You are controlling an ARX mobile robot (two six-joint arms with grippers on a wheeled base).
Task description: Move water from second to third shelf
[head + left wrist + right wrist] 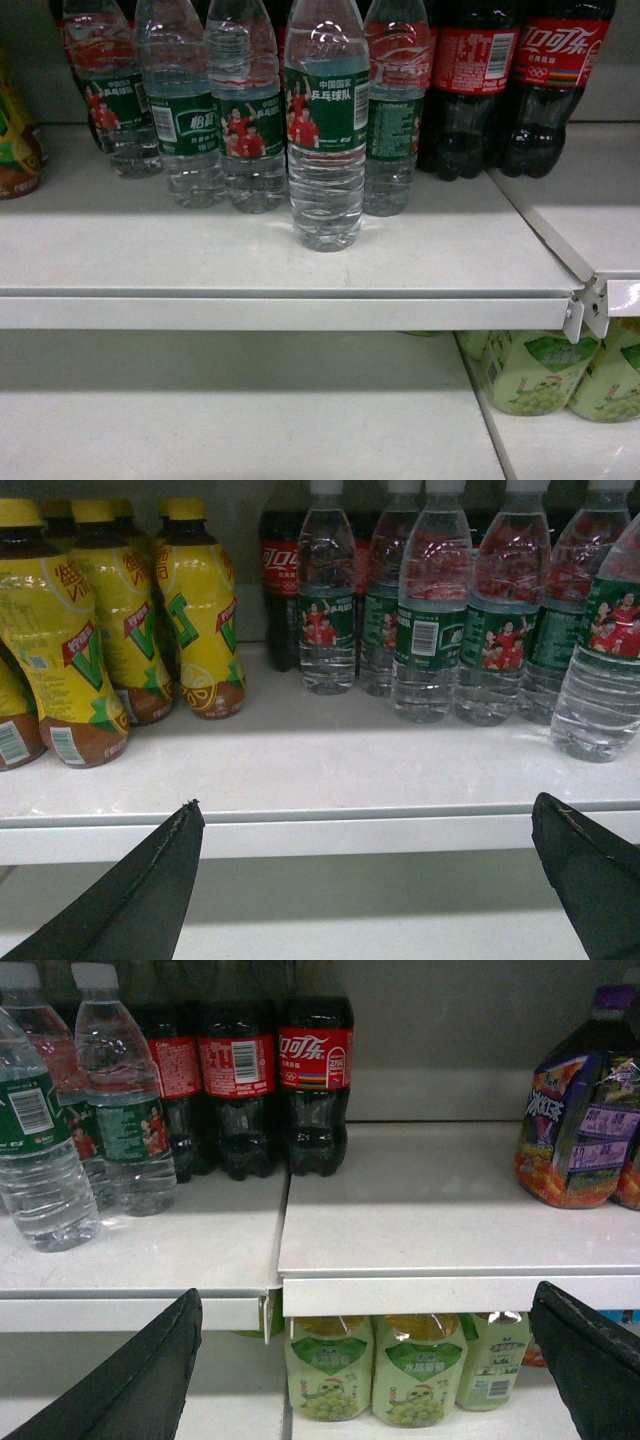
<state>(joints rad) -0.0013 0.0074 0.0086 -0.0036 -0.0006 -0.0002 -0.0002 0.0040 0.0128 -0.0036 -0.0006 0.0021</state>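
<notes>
The water bottle (326,140) stands alone nearest the shelf (280,270) edge, at six o'clock from its row, so either wide-open, empty pincer, left (365,880) or right (365,1360), should probably close level around its ribbed middle, clear of neighbours.

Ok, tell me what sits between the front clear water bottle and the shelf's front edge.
Nothing: head view shows bare white shelf between the clear ribbed water bottle and the edge.

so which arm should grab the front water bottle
Probably the left. Its open gripper faces the row of water, with the front water bottle at that view's right edge. The right gripper faces the cola bottles and a shelf seam.
</notes>
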